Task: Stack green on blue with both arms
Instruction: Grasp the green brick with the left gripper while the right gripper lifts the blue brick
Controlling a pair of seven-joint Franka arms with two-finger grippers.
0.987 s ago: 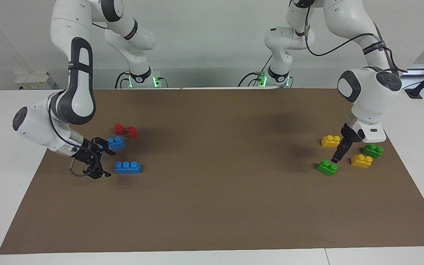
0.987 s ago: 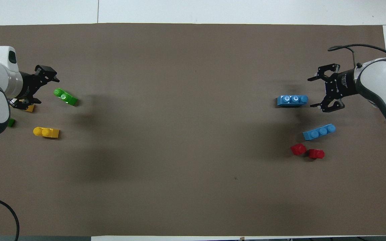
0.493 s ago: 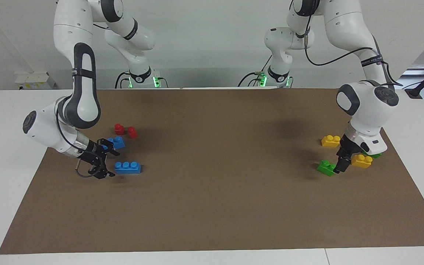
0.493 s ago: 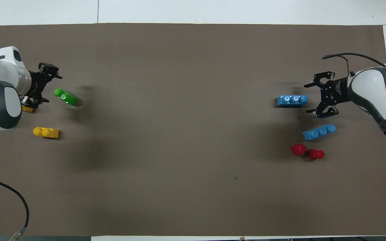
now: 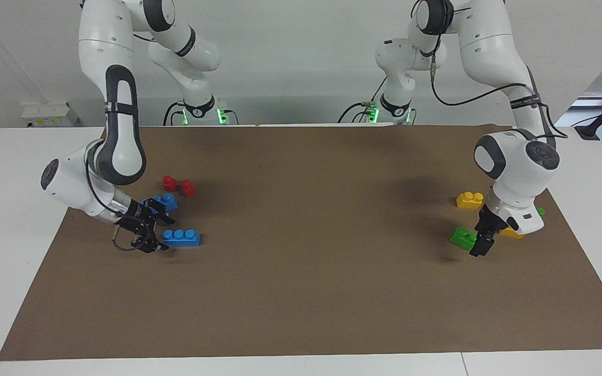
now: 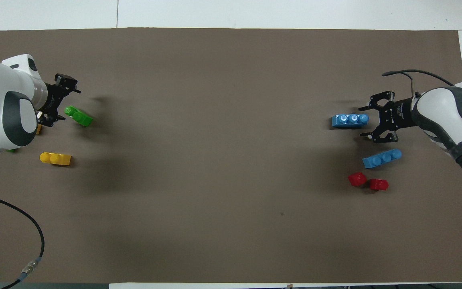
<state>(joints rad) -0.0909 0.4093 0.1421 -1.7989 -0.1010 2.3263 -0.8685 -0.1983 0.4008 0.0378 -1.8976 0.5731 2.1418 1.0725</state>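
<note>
Glossy smooth plastic: the green brick [image 5: 462,238], blue brick [image 5: 181,237], yellow brick [image 6: 55,158] and red pieces [image 5: 177,185]; the brown mat [image 5: 311,282] looks matt, paper-like; white arm shells [image 5: 515,167] shine smoothly

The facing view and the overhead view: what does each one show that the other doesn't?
Only the facing view shows both arms whole, up to their bases with green lights.

Only the overhead view shows both grippers open from above: the right gripper at the end of a blue brick, the left gripper beside a green brick.

Both show two blue bricks, two red pieces and the brown mat.
</note>
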